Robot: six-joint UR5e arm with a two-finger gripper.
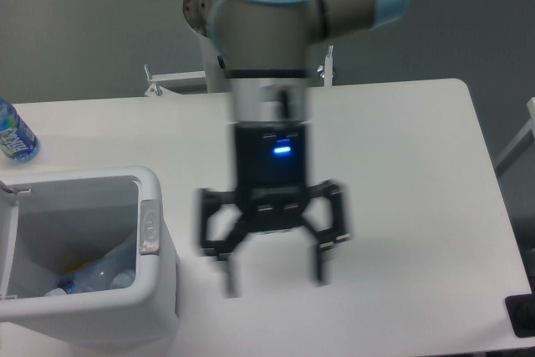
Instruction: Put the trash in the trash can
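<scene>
We find the crushed plastic bottle [100,273] lying low inside the trash can [159,286], a clear, crumpled body resting against the near right wall, with what we take to be its pale cap toward the lower left. The crumpled white wrapper cannot be made out; if it is in the can, the white interior hides it. A faint yellowish patch shows on the can floor, too dim to name.

We judge the bottle light and thin-walled: it would yield under the fingers and spring back, and its smooth skin would slide in a loose hold. Were it to be taken up again, we would close across the creased middle of the body, where the folds give purchase, rather than at the slick cap end. The can itself looks stiff, with a thick rim and a grey oval latch [149,225] on its right wall.

The can stands at the near left corner of the table [401,173]. The gripper [274,267] hangs over the middle of the table, well apart from the can, motion-blurred, its fingers spread wide with nothing between them. An upright blue-labelled bottle [14,133] stands at the far left edge, beyond the can.

As far as we can see, the bottle's part of the task looks done.
</scene>
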